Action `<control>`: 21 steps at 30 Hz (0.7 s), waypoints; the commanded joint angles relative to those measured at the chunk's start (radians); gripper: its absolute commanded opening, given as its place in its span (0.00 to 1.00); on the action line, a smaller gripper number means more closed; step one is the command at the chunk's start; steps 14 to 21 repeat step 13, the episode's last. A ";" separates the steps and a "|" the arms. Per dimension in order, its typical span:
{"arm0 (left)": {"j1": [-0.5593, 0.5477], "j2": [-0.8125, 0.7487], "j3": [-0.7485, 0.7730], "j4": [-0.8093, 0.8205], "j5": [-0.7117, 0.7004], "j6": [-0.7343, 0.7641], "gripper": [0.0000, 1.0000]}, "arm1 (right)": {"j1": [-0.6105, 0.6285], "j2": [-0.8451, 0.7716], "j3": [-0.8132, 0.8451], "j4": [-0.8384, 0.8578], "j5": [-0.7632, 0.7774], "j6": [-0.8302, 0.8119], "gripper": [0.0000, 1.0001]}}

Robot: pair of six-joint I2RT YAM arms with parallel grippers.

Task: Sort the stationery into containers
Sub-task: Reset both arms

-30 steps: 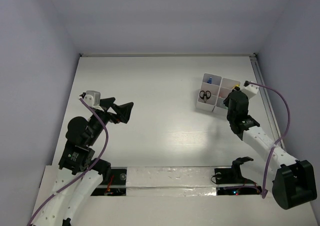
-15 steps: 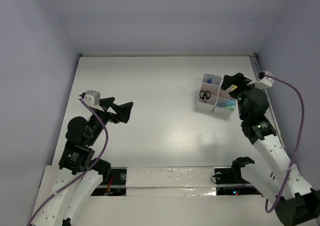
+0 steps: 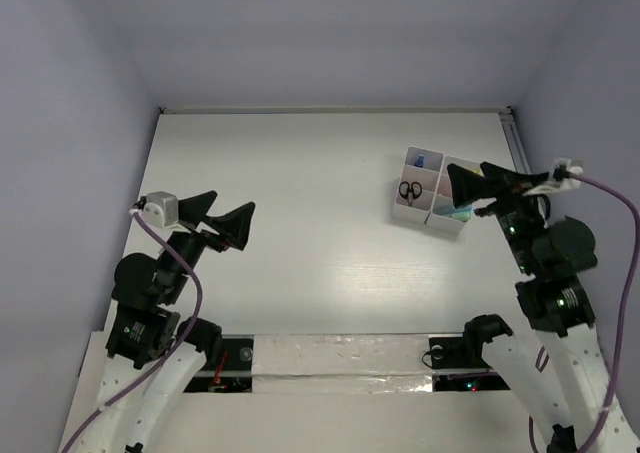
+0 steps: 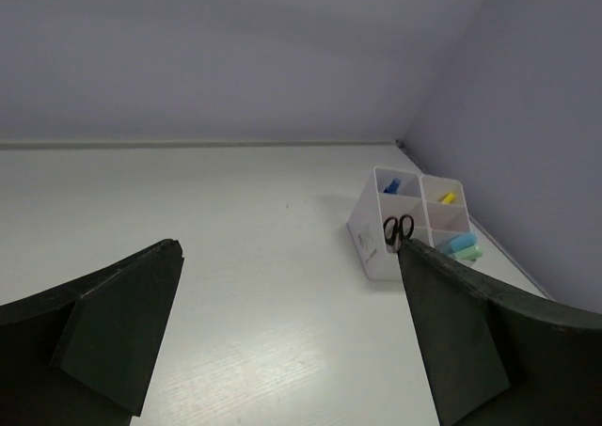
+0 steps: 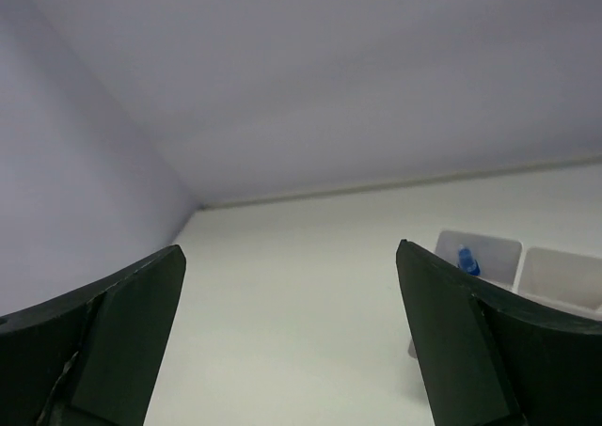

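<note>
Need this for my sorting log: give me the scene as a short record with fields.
containers: white divided boxes, far right of the table
scissors: standing in one compartment, handles up
blue item: far left compartment
yellow item: compartment beside the blue item
teal items: near right compartment
stationery outside the containers: none visible
left end effector: open, holding nothing
right end effector: open, holding nothing, above the table by the containers
</note>
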 commanded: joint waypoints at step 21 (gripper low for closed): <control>-0.003 -0.031 0.186 0.118 -0.136 0.020 0.99 | -0.005 -0.275 0.036 -0.004 0.155 -0.016 1.00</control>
